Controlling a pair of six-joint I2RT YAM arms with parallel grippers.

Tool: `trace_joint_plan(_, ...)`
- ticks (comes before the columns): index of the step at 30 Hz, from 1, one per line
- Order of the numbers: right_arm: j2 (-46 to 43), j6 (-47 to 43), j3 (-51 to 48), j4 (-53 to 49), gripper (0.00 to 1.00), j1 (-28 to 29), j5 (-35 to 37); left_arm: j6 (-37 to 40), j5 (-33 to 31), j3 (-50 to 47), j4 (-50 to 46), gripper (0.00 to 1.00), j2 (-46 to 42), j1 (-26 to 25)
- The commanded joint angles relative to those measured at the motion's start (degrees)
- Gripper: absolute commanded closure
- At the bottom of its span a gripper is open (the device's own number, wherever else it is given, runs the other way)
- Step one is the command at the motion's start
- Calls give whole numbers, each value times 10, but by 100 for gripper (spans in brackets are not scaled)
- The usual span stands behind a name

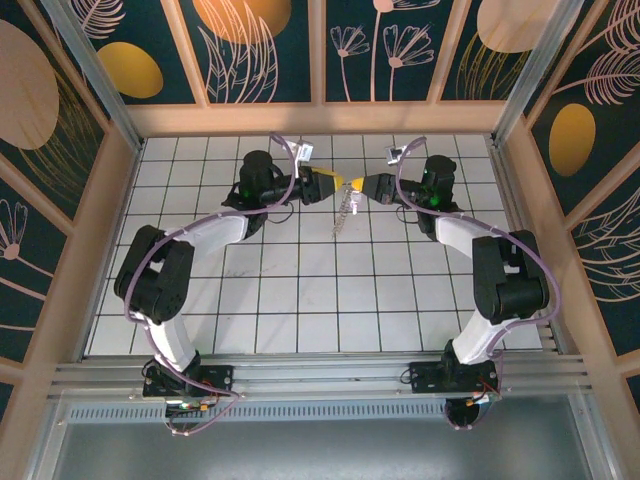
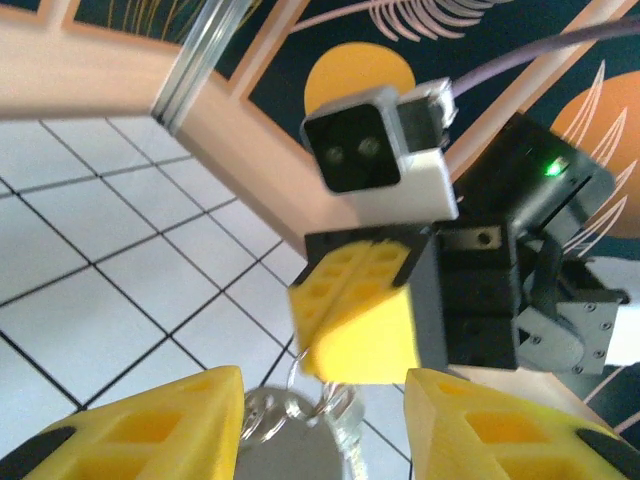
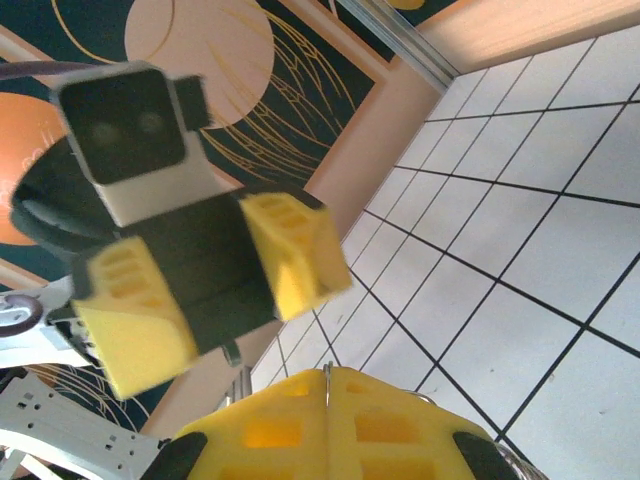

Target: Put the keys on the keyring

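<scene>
On my overhead feed the white tiled worktop (image 1: 300, 300) carries both arms. The left arm (image 1: 165, 275) and the right arm (image 1: 505, 275) each curve in from the near edge. Their tips meet above the worktop, close to the middle of its far edge.

The left hand (image 1: 338, 184) faces the right hand (image 1: 364, 187) almost nose to nose. From the left wrist camera I see the left hand's yellow fingers (image 2: 180, 420) standing apart with a moderate gap. From the right wrist camera I see nothing pressed between their pads. The right hand's two yellow fingers are pressed together, and a thin wire runs out of the seam between them, so it pinches the keyring (image 1: 345, 210).

The keyring dangles below the meeting point, off the tiles. In the left wrist view its loops hang just under the right hand's fingertips. A pale rounded piece hangs there too, probably the key (image 2: 285, 445), low in the gap between the left fingers. I cannot tell whether it touches them.
</scene>
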Motion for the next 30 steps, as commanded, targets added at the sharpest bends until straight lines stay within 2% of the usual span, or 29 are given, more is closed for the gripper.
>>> trace_joint_plan(1,0,14,2,53,100,0,-18,-12,41,25,12,54,13,3)
trace_joint_plan(8,-4,24,-1,64,100,3,-14,-50,64,30,52,57,34,3)
trace_joint_plan(23,5,34,9,72,100,14,1,-83,83,29,91,65,50,1)
trace_joint_plan(30,13,36,15,70,100,17,6,-89,94,25,105,75,53,-1)
